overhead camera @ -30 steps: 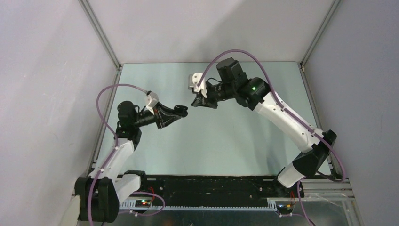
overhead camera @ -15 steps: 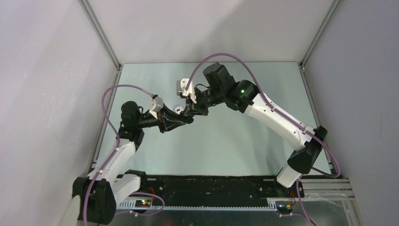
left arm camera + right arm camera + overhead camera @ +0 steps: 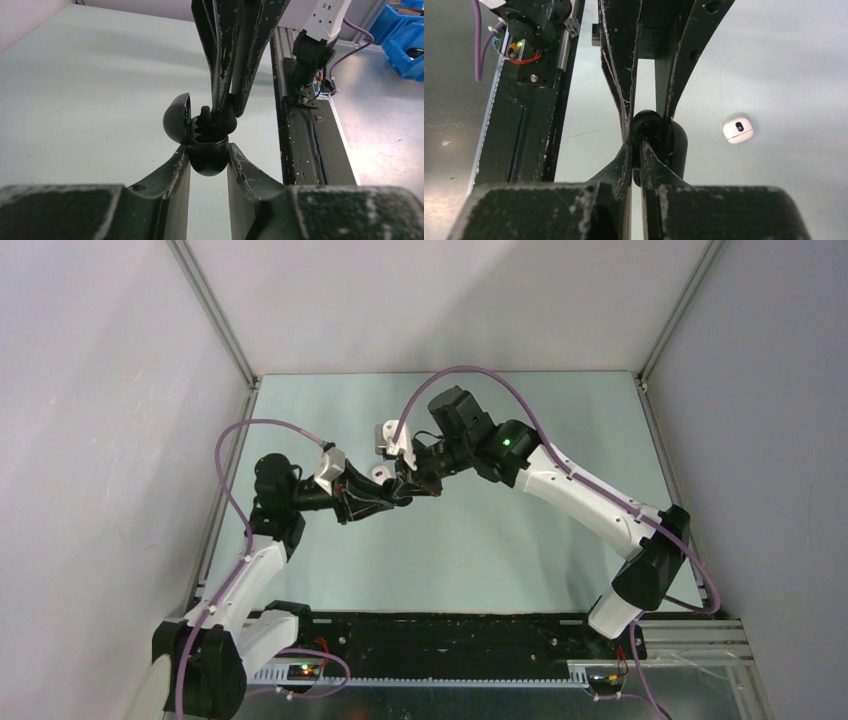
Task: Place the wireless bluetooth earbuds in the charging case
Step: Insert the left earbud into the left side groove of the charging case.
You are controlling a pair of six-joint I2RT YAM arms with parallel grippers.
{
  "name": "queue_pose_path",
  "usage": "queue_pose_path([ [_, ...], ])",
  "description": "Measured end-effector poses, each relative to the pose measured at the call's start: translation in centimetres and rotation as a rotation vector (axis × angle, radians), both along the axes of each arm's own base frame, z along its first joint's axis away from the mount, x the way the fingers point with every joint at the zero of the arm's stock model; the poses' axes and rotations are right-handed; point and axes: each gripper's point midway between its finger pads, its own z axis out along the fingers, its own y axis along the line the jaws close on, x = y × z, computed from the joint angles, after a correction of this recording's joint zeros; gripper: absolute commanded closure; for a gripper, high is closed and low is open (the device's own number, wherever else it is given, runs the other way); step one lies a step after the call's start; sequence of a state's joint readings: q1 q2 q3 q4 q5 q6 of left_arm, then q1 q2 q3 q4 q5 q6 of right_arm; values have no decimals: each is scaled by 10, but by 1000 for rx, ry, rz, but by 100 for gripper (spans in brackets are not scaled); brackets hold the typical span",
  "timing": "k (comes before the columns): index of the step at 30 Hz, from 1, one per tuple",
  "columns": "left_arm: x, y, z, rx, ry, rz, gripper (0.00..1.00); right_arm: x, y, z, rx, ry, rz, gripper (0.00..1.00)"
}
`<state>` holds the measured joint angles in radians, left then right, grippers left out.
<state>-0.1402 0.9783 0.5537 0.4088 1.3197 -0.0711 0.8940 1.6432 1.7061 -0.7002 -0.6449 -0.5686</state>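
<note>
Left wrist view shows the left pincer clamped on the black charging case, its lid open toward 10 o'clock, over the tabletop. From 12 o'clock the right pincer, closed on a black earbud, holds it at the case's open mouth. Right wrist view shows a white pebble-shaped case lying on the tabletop at that pincer's 3 o'clock.
</note>
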Motion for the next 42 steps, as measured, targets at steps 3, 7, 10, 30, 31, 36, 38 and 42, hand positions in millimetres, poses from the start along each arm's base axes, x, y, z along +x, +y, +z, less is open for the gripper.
queue_pose_path([
  [3,-1,0,-1,1,7,-3,100,0,1,1,16,-2,-5,96],
  [7,-3,0,0,0,2,-12,100,-1,1,3,40,-13,-6,96],
  [10,-4,-1,0,-1,8,-19,100,0,3,3,52,-19,-6,97],
  [30,-7,-2,2,-2,-1,-28,100,3,7,-2,80,20,-59,86],
  [31,-7,-2,2,-2,-1,-27,100,4,7,-2,80,20,-60,82],
  [36,-7,-2,2,-2,-1,-28,100,4,7,-2,81,31,-71,67],
  [38,-6,-2,3,-3,-3,-24,100,3,6,0,82,38,-75,63],
  [42,-6,-2,3,-3,-1,-23,100,-3,0,12,94,47,-74,58],
])
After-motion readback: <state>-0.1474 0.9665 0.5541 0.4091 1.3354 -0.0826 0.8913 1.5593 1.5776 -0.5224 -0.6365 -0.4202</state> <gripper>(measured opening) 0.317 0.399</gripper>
